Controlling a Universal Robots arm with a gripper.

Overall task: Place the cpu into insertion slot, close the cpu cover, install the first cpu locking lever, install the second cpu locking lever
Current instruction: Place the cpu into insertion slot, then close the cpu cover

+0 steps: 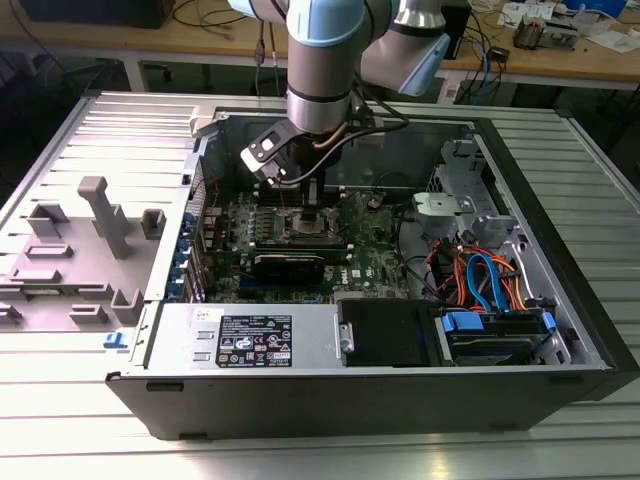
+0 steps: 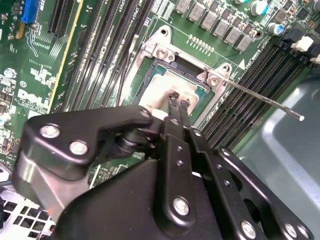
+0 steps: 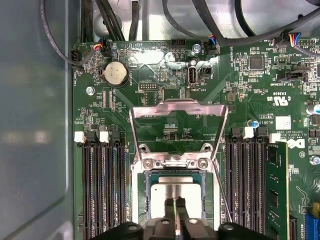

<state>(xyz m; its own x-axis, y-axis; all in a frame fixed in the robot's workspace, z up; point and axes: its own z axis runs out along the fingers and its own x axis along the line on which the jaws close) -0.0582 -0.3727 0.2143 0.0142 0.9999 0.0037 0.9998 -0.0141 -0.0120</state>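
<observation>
The ribbed metal bench (image 1: 110, 130) carried an open computer case (image 1: 400, 390), lying on its side. The arm (image 1: 320, 60) reached down into it from above, over the green board (image 1: 375, 255). Long black memory slots (image 3: 100, 190) ran along both sides of the socket area.

In the first wrist view, the cpu cover (image 3: 177, 103) was swung open on its hinge and lay back away from the socket, with the board visible through its square cut-out. The insertion slot (image 3: 150, 179) lay uncovered just beside that hinge. The cpu (image 3: 175, 190) sat flat inside it, silver top facing up.

The tool (image 3: 175, 201) hung directly above the cpu, near the middle of its top. Its fingertips (image 2: 173, 96) were drawn narrow, almost together, with nothing seen between them. Whether they touched the chip could not be told.

A thin locking lever (image 2: 260, 97) stood raised from one corner of the slot, angling out over the memory slots.
</observation>
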